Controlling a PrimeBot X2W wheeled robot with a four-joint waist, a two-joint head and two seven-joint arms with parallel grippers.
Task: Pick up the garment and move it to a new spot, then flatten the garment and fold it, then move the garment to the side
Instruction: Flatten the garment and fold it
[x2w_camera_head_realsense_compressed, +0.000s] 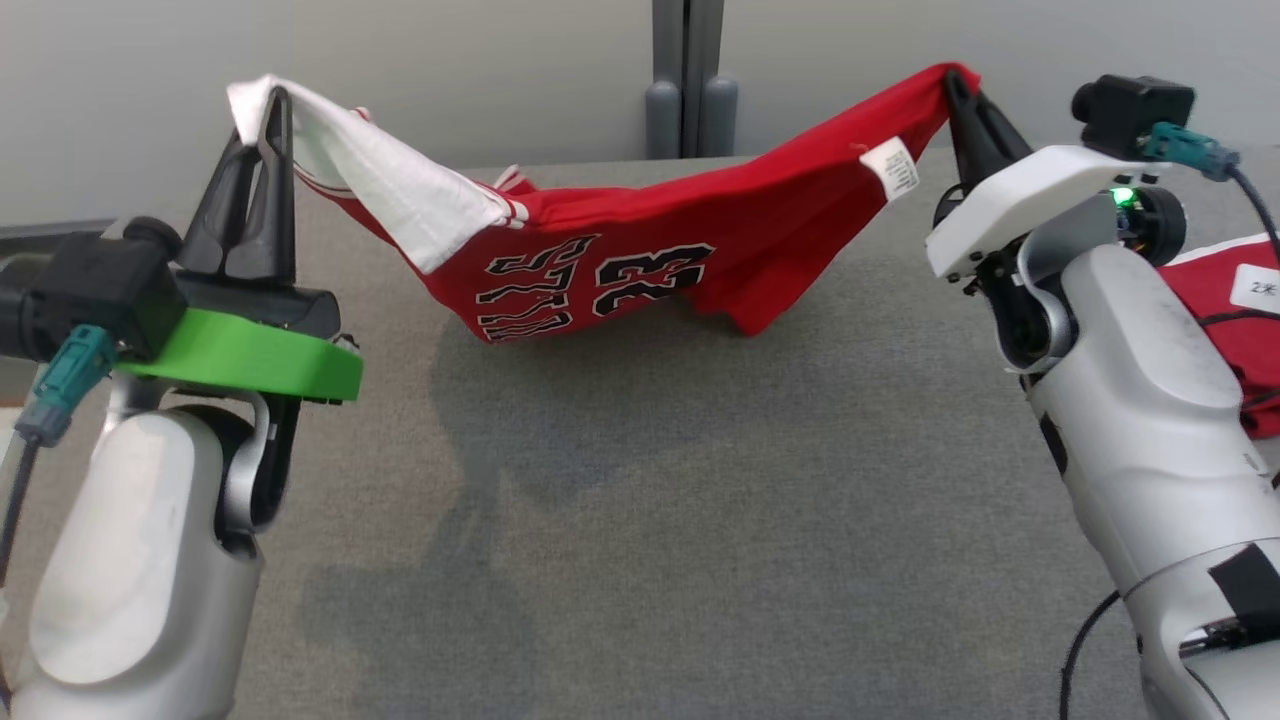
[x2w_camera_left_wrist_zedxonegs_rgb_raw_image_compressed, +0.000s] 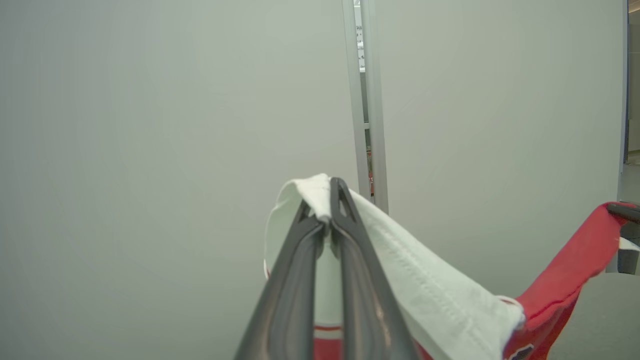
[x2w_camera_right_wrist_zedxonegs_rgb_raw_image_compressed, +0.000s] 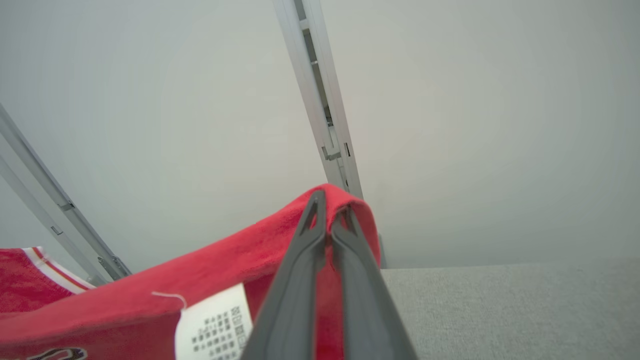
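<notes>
One red shirt (x2w_camera_head_realsense_compressed: 640, 260) hangs over one gray table (x2w_camera_head_realsense_compressed: 640, 520). Two grippers hold it up. At the upper left, the left gripper (x2w_camera_head_realsense_compressed: 277, 97) pinches its white part. The shirt sags low in the middle. At the upper right, the right gripper (x2w_camera_head_realsense_compressed: 955, 82) pinches its red edge. One more red cloth (x2w_camera_head_realsense_compressed: 1228, 335) lies at the right edge, partly behind the arm (x2w_camera_head_realsense_compressed: 1130, 400).

1. Number "23" (x2w_camera_head_realsense_compressed: 650, 278): black block digits edged in white, printed on the red garment (x2w_camera_head_realsense_compressed: 800, 230). It stood sideways in the head view.
2. Block lettering (x2w_camera_head_realsense_compressed: 530, 290): printed beside the number in the same style. It was also sideways and creased, and could not be read in full.
3. Care label (x2w_camera_right_wrist_zedxonegs_rgb_raw_image_compressed: 215, 325): white, sewn at the garment's edge. It bore small print and square code patterns too fine to read.
4. White tag (x2w_camera_head_realsense_compressed: 1258, 288): lay on a second red cloth (x2w_camera_head_realsense_compressed: 1225, 340) at far right. It began with "2" and the rest was unclear.
</notes>
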